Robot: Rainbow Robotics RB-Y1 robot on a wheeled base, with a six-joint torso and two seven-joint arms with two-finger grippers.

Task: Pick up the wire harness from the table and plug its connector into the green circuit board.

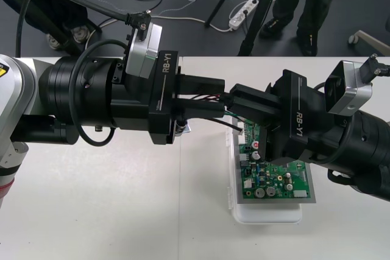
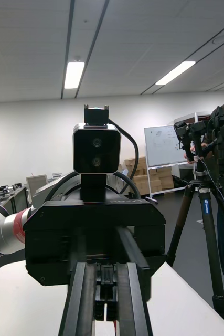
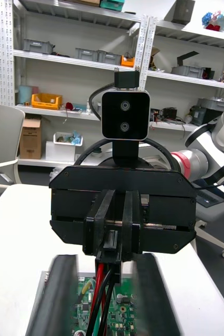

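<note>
Wire harness: we found it off the table, strung between the two grippers above the far end of the green circuit board. Plug end: a small black plug, which we recorded as pinched in the right gripper. In the left wrist view that gripper stood square in the middle, camera on top, its two fingers set close together with the plug in the slot and red and black wires running from it toward the left gripper. Wire run: the red and black strands passed along the narrow gap between the left gripper's fingers, which we logged as still closing on the wires. In its own wrist view those fingers stood in from the corners with the wires between them. A green strand and a further black one trailed out just beside the left finger nearer the robot, toward the board. Arms: left arm in from the left, right arm from the right, the two grippers tip to tip and nearly touching. Board: we noted it lying on its white base, right of the table's middle, its far end under the right gripper. The plug was held above it, not seated in it. In the right wrist view the left gripper's black body faced us head-on, camera on top.
</note>
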